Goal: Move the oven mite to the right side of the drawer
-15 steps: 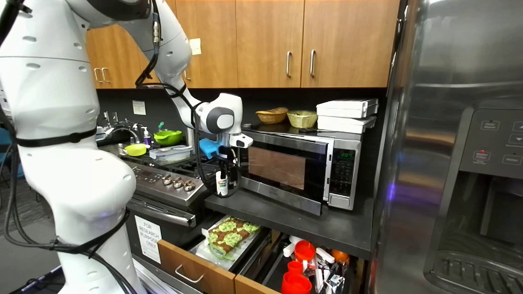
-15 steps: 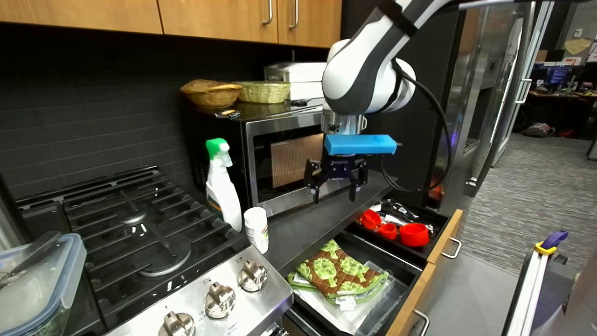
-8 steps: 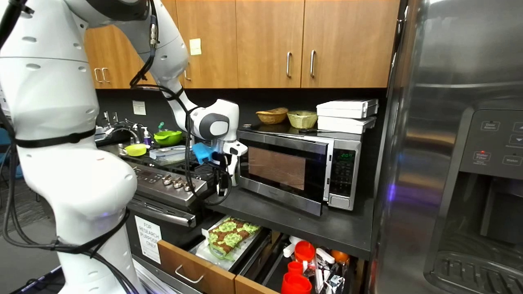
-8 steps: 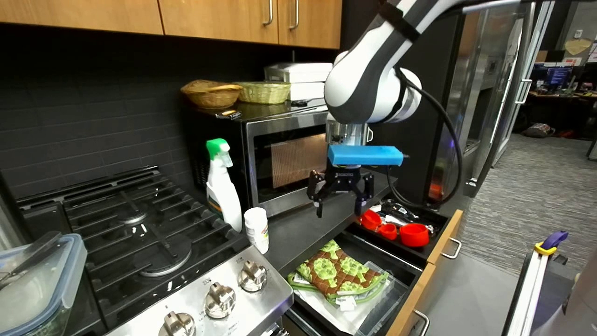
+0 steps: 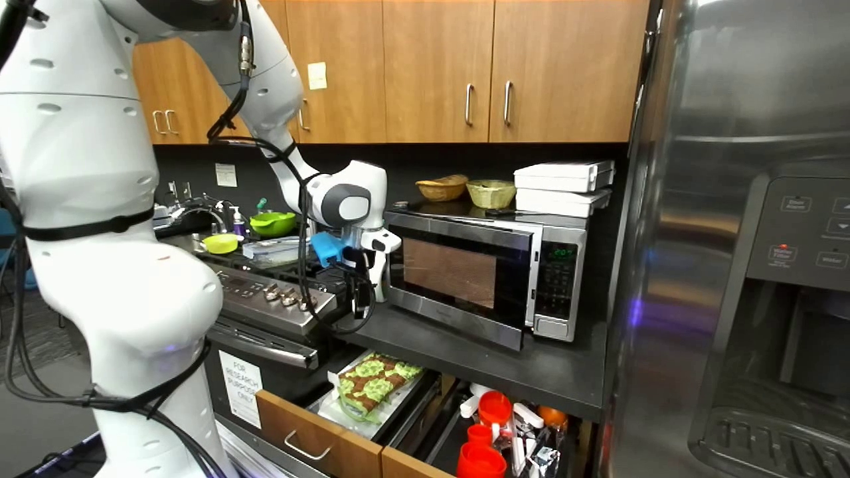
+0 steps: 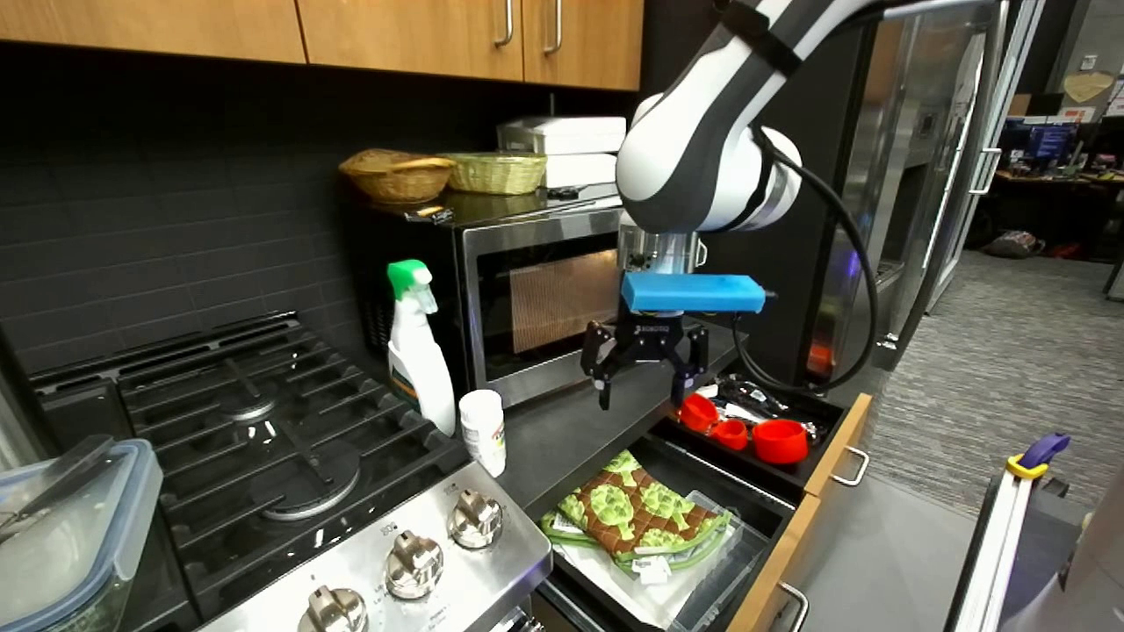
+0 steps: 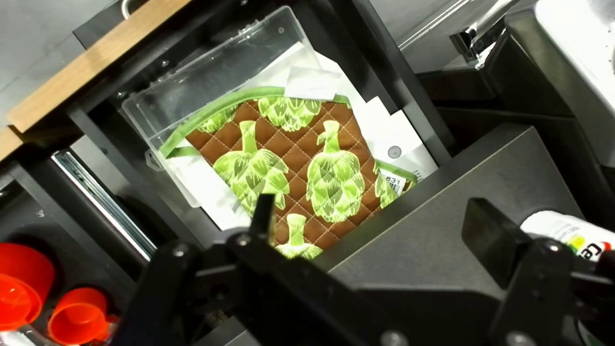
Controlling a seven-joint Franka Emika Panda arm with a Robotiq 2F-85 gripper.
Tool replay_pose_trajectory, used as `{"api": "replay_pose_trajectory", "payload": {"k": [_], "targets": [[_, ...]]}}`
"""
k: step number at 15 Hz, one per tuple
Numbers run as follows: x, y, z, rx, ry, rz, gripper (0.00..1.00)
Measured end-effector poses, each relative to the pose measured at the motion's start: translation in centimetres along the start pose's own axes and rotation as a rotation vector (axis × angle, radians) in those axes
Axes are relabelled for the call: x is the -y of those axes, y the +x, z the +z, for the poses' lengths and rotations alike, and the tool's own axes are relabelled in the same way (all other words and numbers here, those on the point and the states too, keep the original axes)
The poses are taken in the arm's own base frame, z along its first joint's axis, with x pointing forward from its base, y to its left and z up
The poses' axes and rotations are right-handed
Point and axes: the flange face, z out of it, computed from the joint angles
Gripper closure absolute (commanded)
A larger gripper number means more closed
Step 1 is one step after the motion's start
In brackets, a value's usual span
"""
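Observation:
The oven mite [image 5: 373, 385] is a quilted brown cloth with green artichoke shapes and green trim. It lies in the pulled-out drawer with the wood front [image 6: 773, 570], on white sheets in a clear plastic tray [image 6: 724, 570]. It also shows in an exterior view [image 6: 641, 509] and the wrist view [image 7: 298, 154], where the counter edge hides one end. My gripper [image 6: 642, 397] is open and empty, pointing down above the counter edge, higher than the oven mite and apart from it. In the wrist view its fingers [image 7: 377, 226] are wide apart, one overlapping the cloth's picture.
The dark counter [image 6: 562, 439] overhangs the drawer's back. A neighbouring open drawer holds red cups [image 6: 779, 441] and utensils. A white canister [image 6: 483, 430] and a spray bottle [image 6: 419, 351] stand beside the microwave [image 6: 562, 290]. The stove [image 6: 263, 491] adjoins the counter.
Over the last second my gripper has moved lower and a little out from the microwave; in the last half second it barely moved. It stays open. The oven mite and drawer have not moved.

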Motion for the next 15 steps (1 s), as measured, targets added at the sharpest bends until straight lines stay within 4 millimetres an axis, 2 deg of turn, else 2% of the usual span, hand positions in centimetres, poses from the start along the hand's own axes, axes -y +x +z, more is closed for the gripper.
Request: {"api": "replay_pose_trajectory", "payload": {"k": [10, 15], "targets": [[-0.02, 0.01, 0.06, 0.001, -0.001, 0.001, 0.0], [-0.75, 0.42, 0.88, 0.017, -0.012, 0.018, 0.0]]}}
